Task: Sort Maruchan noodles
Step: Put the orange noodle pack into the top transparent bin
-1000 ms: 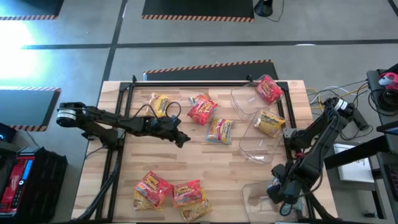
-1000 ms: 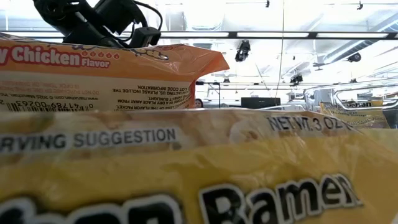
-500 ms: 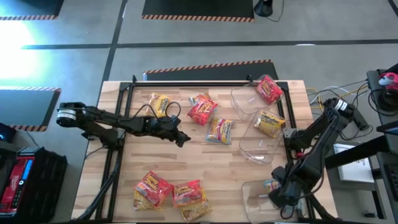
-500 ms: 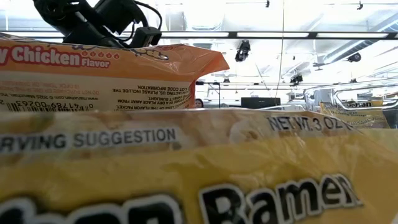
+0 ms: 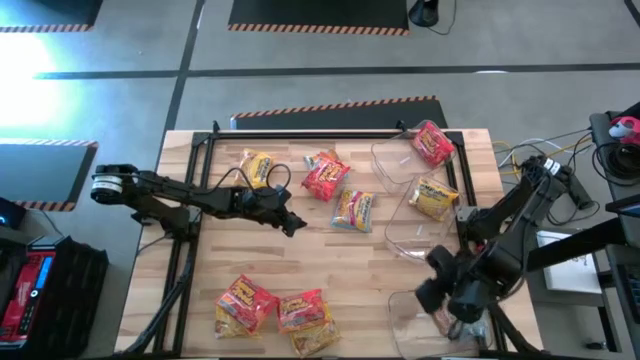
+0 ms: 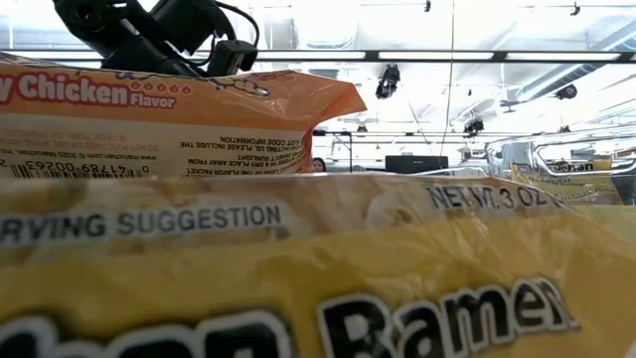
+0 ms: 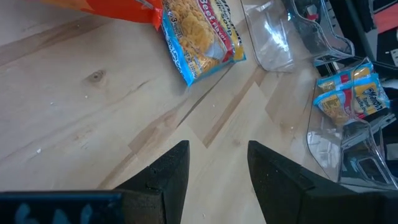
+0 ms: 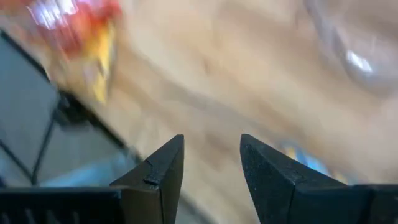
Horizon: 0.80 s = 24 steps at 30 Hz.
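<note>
Right tool (image 5: 432, 292) spread, empty, over the near tub (image 5: 410, 312) at the worktop's (image 5: 200, 280) right edge. Left tool (image 5: 296, 226) spread, empty, mid-worktop. Blue packet (image 5: 353, 210) lies just right of it; left arm nearer.

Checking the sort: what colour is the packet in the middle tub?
Yellow-orange packet in the middle tub; clearest in the high view.

two dark jointed arms, black cable loops on left arm (image 5: 215, 195); pale round base joint, dark wedge-shaped fingers (image 7: 171, 171)
</note>
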### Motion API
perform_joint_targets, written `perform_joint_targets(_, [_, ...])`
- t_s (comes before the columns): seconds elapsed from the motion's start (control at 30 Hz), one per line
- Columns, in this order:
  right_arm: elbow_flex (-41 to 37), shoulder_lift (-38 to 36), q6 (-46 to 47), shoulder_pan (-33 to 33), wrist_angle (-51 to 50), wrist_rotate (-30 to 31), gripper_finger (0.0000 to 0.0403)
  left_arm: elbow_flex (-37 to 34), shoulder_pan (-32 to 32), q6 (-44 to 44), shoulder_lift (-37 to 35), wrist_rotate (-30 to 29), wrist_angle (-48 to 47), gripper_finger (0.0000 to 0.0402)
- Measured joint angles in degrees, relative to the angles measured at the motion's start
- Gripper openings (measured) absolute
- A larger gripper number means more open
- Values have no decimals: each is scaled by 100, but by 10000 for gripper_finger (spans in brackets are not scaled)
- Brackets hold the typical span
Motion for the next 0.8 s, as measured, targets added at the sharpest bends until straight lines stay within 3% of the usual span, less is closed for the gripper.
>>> perform_joint_targets(0.2, [-34,0,-756,-737,45,818,144,3,-5,-116,0,215,-1,146])
perform_joint_targets(0.4, [-143,0,-2347,-1506,1225,894,146,120,-413,-386,0,459,18,146])
perform_joint_targets(0.6, [-199,200,-3983,-2035,2808,713,146,347,-1249,-751,0,123,28,146])
perform_joint_targets(0.8, [-203,697,-4792,-2285,3759,12,146,480,-2111,-1452,0,-597,-40,146])
